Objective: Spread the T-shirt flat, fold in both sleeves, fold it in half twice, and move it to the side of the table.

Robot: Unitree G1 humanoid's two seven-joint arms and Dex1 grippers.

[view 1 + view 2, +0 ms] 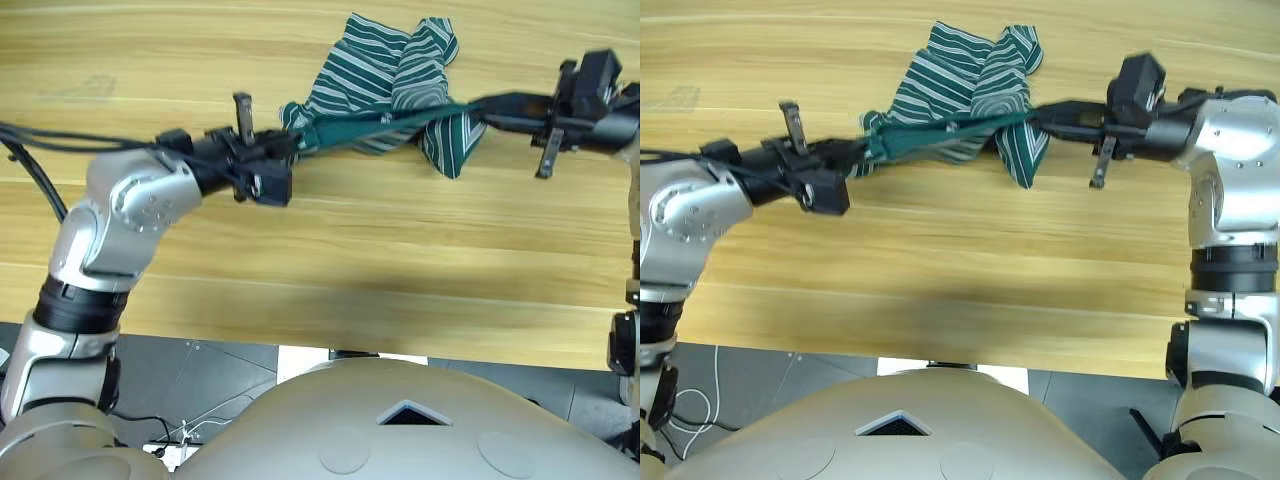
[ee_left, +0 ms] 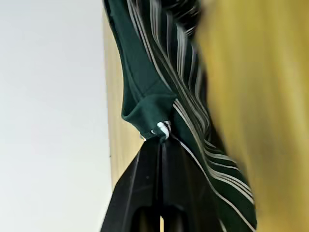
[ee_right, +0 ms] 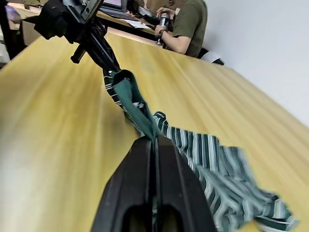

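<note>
Nearest lies a bare stretch of pale wooden tabletop (image 1: 350,260). Above its middle, the left tool (image 1: 288,145) and the right tool (image 1: 482,104) are each pressed together on one end of a dark green edge of cloth, which runs in a taut line between them. Beyond that line the striped green T-shirt (image 1: 385,80) sits bunched on the wood, not yet flat. Spreading looks like the step in hand: best to grip firmly, hold the edge level and lay the cloth down slowly, so the folds fall out without twisting
</note>
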